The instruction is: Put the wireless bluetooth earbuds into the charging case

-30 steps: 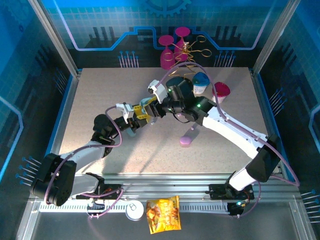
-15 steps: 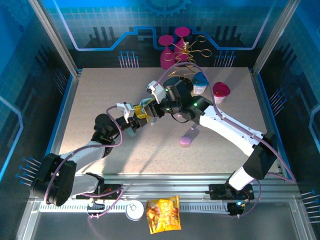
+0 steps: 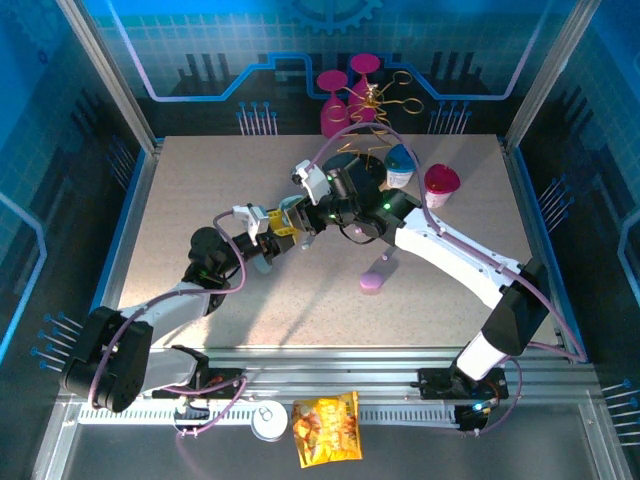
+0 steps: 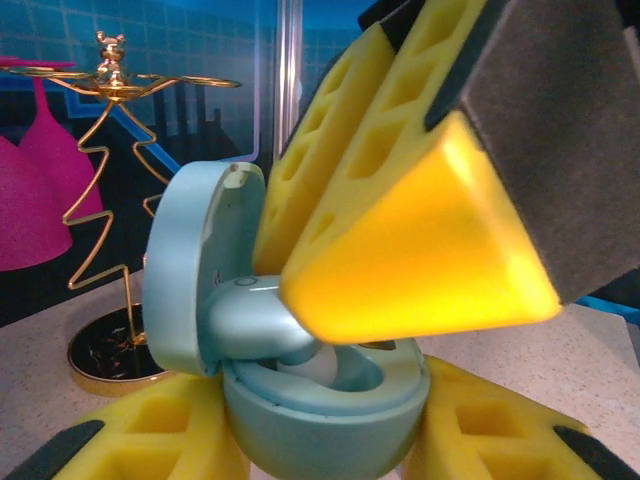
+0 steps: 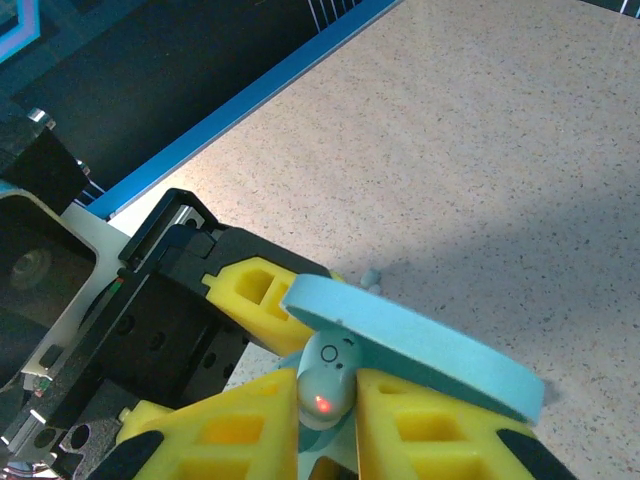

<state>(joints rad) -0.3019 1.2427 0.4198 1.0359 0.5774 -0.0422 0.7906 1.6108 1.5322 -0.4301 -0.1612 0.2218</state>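
In left gripper [image 3: 285, 233]: case [image 4: 330, 430]; in case: earbud [image 5: 322, 385].

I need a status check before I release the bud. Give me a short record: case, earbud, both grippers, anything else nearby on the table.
case: pale blue charging case, lid open
left gripper: shut on the charging case, one finger on each side of its base
earbud: pale blue, red light on, down in the case's well; cannot tell if it is fully seated
right gripper: shut on the earbud
nearby: lilac case lying on the table, apart from both grippers
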